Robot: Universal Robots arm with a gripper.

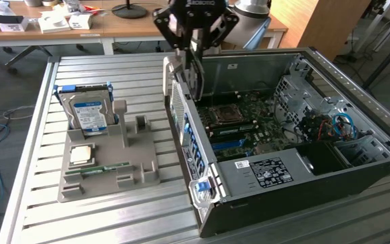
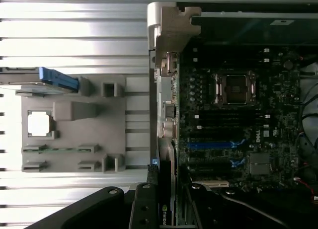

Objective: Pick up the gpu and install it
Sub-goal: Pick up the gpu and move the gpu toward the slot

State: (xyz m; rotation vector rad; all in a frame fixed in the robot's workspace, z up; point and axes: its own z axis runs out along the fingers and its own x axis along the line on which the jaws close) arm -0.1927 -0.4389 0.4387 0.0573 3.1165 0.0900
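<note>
The gpu (image 1: 194, 76) is a thin dark card hanging edge-on from my gripper (image 1: 196, 48), which is shut on its upper end. It hangs upright over the back wall of the open computer case (image 1: 303, 203), on the side toward the exterior view's left, above the motherboard (image 1: 242, 122). In the wrist view the gpu (image 2: 167, 189) runs as a slim strip with a logo on its edge between my fingers (image 2: 143, 209), beside the case's rear port panel and near the blue slots (image 2: 213, 144) of the motherboard (image 2: 233, 90).
A grey parts holder (image 1: 134, 173) lies on the slatted metal table at the exterior view's left. It carries a hard drive (image 1: 90, 112), a square chip (image 1: 81, 154) and a green memory stick (image 1: 103, 169). Cables and drive cages fill the case's right end.
</note>
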